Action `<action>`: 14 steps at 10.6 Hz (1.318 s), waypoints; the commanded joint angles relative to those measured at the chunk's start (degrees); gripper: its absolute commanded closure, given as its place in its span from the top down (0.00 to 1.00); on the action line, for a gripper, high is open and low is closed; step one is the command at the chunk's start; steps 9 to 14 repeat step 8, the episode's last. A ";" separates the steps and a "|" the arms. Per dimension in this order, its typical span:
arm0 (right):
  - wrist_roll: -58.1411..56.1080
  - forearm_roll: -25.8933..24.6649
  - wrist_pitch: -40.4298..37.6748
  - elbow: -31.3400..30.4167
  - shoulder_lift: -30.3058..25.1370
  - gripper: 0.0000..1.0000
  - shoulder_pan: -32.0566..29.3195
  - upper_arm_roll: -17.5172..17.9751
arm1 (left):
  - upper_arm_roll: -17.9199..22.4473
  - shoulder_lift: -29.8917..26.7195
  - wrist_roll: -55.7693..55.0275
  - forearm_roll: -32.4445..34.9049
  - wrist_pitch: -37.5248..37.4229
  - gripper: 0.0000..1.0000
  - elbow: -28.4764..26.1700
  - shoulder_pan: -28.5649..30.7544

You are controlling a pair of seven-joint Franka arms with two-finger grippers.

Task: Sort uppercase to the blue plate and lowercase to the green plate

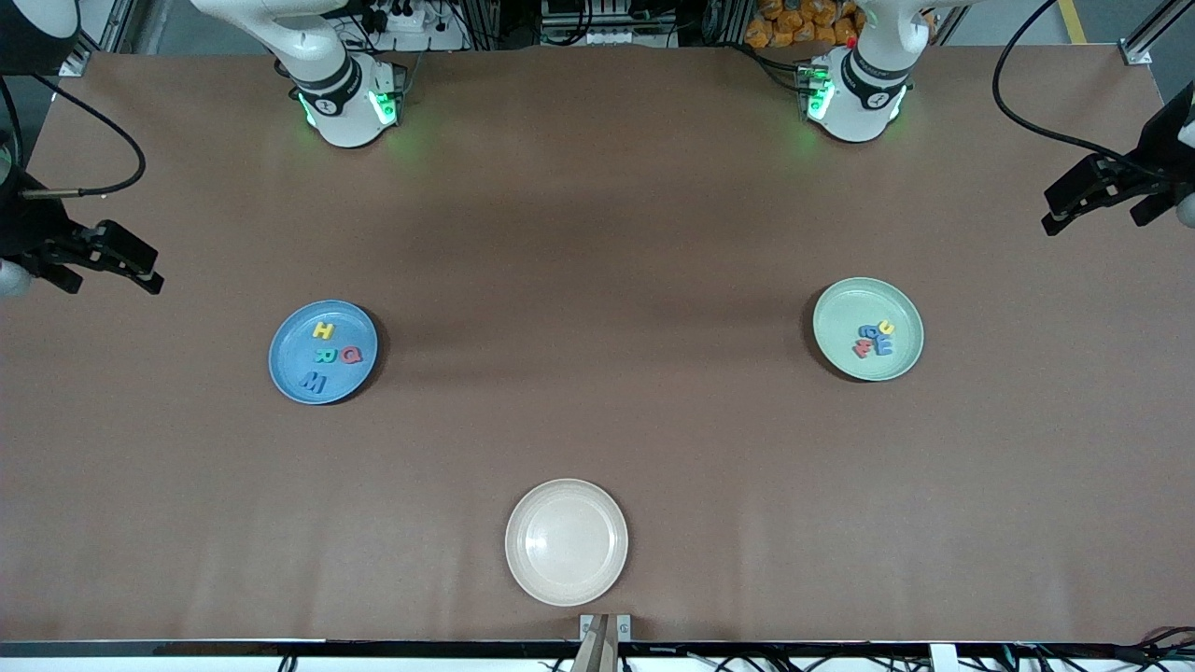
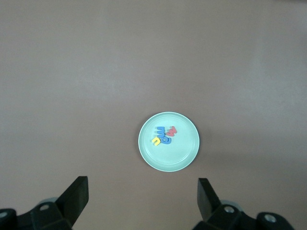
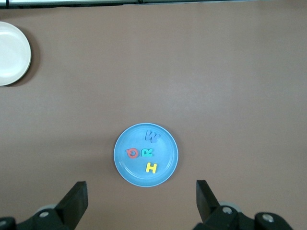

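Blue plate (image 1: pixel 280 359), right arm's end: yellow H (image 1: pixel 323 330) at 12 o'clock, green R (image 1: pixel 324 355) centre, red Q (image 1: pixel 351 355) at 3, blue M (image 1: pixel 314 382) at 6. Green plate (image 1: pixel 840 355), left arm's end: lowercase letters (image 1: pixel 874 340) clustered. Cream plate (image 1: pixel 567 542) nearest the camera. Left gripper (image 1: pixel 1088 201) and right gripper (image 1: pixel 112 261) wait high at the table's ends, fingers apart, holding nothing.

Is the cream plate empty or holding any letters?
Empty: the cream plate shows only its bare inside in the front view; no letters lie on it.
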 commanded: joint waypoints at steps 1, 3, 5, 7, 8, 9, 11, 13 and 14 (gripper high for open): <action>-1.04 0.71 -3.44 1.09 -0.24 1.00 0.03 0.07 | -0.14 -0.55 0.21 -1.55 -0.81 1.00 0.08 0.25; -1.04 0.27 -4.76 2.05 0.03 1.00 0.21 0.50 | -0.14 -0.55 0.21 -1.55 -0.81 1.00 0.08 0.25; -0.95 0.27 -6.69 2.75 0.12 1.00 0.65 0.51 | -0.14 -0.55 0.21 -1.55 -0.81 1.00 0.08 0.34; -1.04 0.36 -10.38 3.98 0.03 1.00 0.65 0.59 | -0.14 -0.55 0.21 -1.64 -0.81 1.00 0.08 0.34; -0.95 0.27 -10.48 3.99 0.03 1.00 0.65 0.51 | -0.14 -0.55 0.21 -1.72 -0.72 1.00 0.08 0.43; -0.95 0.27 -10.48 3.99 0.03 1.00 0.65 0.51 | -0.14 -0.55 0.21 -1.72 -0.72 1.00 0.08 0.43; -0.95 0.27 -10.48 3.99 0.03 1.00 0.65 0.51 | -0.14 -0.55 0.21 -1.72 -0.72 1.00 0.08 0.43; -0.95 0.27 -10.48 3.99 0.03 1.00 0.65 0.51 | -0.14 -0.55 0.21 -1.72 -0.72 1.00 0.08 0.43; -0.95 0.27 -10.48 3.99 0.03 1.00 0.65 0.51 | -0.14 -0.55 0.21 -1.72 -0.72 1.00 0.08 0.43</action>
